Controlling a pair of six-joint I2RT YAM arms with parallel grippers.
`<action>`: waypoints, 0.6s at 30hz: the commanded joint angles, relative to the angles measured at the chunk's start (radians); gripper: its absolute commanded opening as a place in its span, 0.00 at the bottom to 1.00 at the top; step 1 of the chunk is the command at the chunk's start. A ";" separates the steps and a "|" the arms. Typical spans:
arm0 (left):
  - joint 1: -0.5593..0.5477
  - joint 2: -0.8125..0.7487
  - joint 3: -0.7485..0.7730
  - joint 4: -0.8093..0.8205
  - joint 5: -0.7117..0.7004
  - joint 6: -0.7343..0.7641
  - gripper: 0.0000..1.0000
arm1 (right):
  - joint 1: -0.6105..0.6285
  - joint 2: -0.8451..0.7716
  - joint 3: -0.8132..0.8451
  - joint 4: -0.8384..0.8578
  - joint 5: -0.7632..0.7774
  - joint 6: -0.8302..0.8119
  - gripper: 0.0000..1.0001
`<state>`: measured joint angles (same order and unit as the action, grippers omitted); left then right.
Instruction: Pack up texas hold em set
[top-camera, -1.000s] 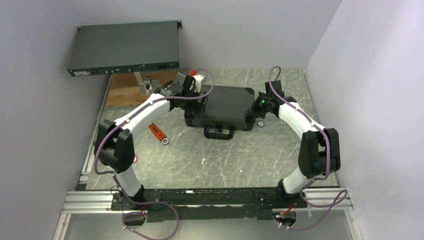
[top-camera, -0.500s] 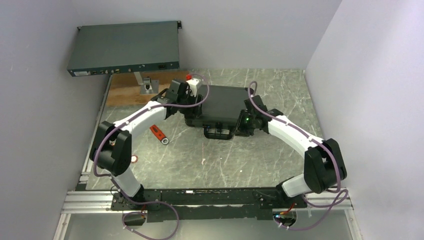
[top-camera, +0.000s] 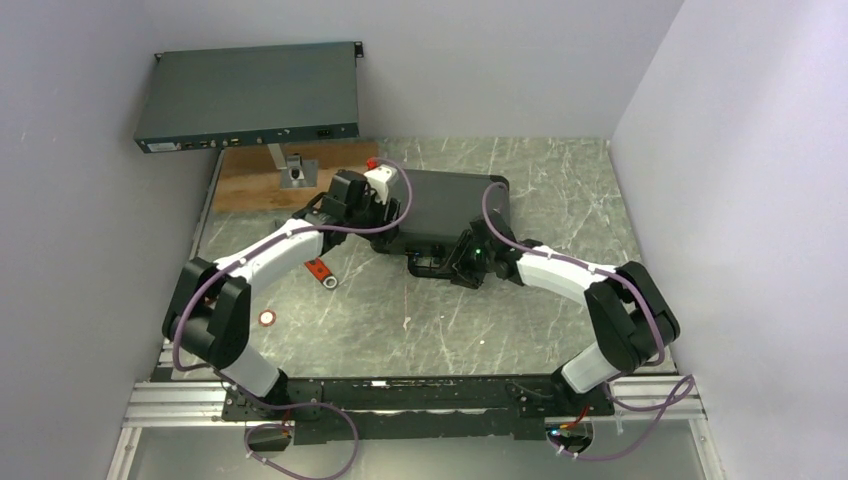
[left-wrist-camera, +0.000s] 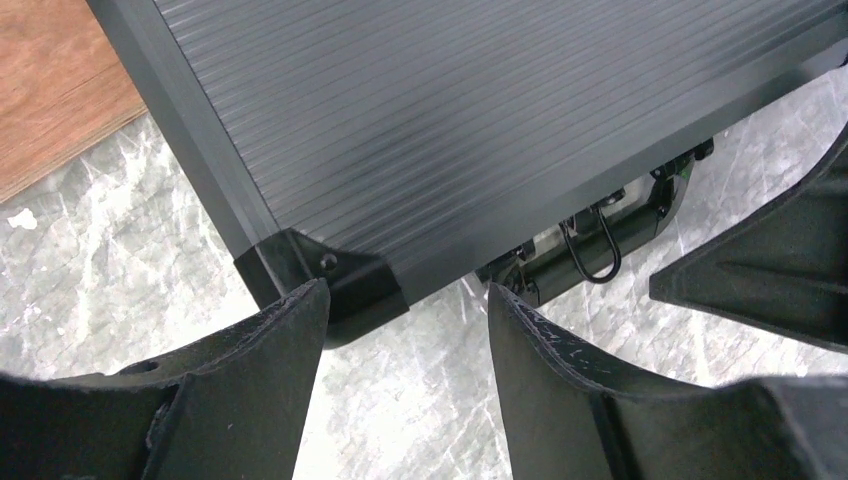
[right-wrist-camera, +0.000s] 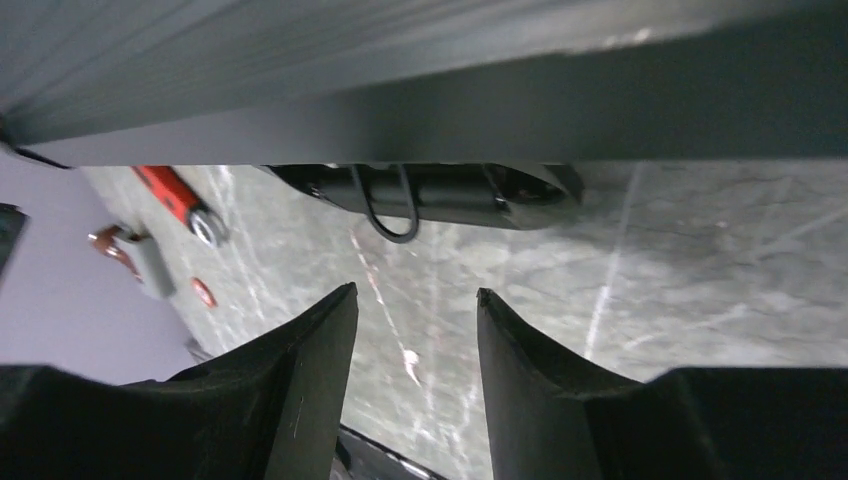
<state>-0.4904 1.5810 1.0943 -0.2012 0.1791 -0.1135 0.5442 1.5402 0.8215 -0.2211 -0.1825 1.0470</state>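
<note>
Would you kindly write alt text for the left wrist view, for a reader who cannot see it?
A closed black ribbed case fills the upper frame, its near corner just beyond the left end effector, whose jaws stand open. Grey marble table lies below; a wooden board shows top left.

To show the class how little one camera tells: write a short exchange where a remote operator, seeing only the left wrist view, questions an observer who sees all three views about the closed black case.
Operator: I see only the lid of the black ribbed hard case and my left gripper at its corner. Is anything lying outside it?
Observer: Yes. A small round reddish disc, perhaps a poker chip, lies on the grey marbled table, nearer the arm bases than the red-handled wrench.
Operator: Is the right gripper holding anything?
Observer: No. Its jaws stand apart with only table between them.
</note>
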 joint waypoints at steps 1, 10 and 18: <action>0.001 -0.015 -0.091 -0.144 0.001 0.020 0.66 | 0.052 -0.034 -0.068 0.212 0.072 0.233 0.50; 0.001 -0.036 -0.113 -0.132 0.000 -0.002 0.65 | 0.100 -0.020 -0.029 0.142 0.179 0.299 0.40; 0.001 -0.040 -0.093 -0.154 0.004 0.001 0.65 | 0.133 -0.113 -0.097 0.057 0.312 0.410 0.31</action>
<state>-0.4896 1.5433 0.9924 -0.3222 0.1780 -0.1020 0.6567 1.5009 0.7609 -0.1524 0.0322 1.3682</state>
